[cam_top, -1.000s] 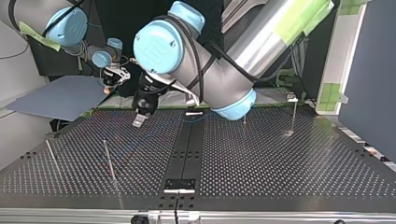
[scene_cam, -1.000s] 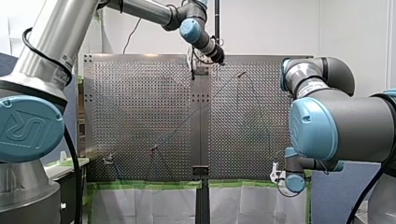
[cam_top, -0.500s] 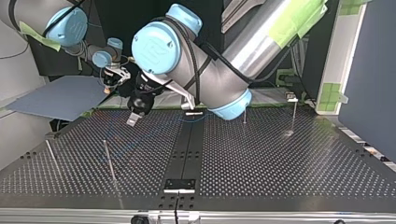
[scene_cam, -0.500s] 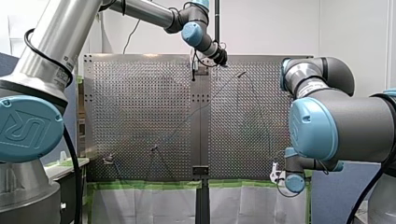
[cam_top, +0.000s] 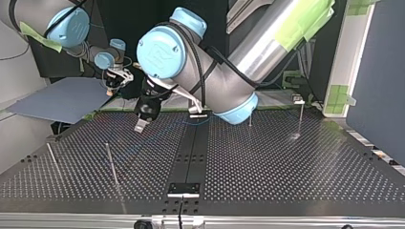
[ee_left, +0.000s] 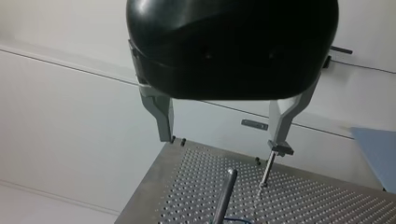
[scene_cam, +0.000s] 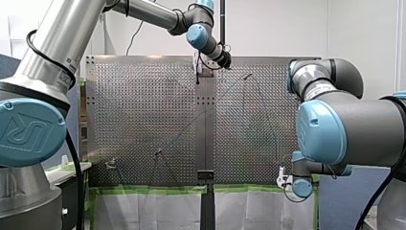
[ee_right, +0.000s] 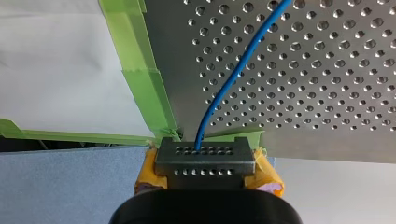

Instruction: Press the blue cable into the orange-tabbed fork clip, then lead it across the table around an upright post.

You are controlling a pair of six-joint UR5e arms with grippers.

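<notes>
Holey metal bench (ee_right: 327, 70) fills the upper right of the right wrist view. My right pincer (ee_right: 204, 161) is clenched on the blue cable (ee_right: 233, 74), w/ yellow pads (ee_right: 147, 170) on each side. Cable runs straight out from the tips & away over the bench. My left pincer (ee_left: 222, 142) is spread wide w/ nothing in it, held above a post (ee_left: 225, 196); a bit of cable shows by the post's foot.

left gripper (ee_left: 222, 144): fingers apart (hovering) | right gripper (ee_right: 205, 165): clamped
</notes>
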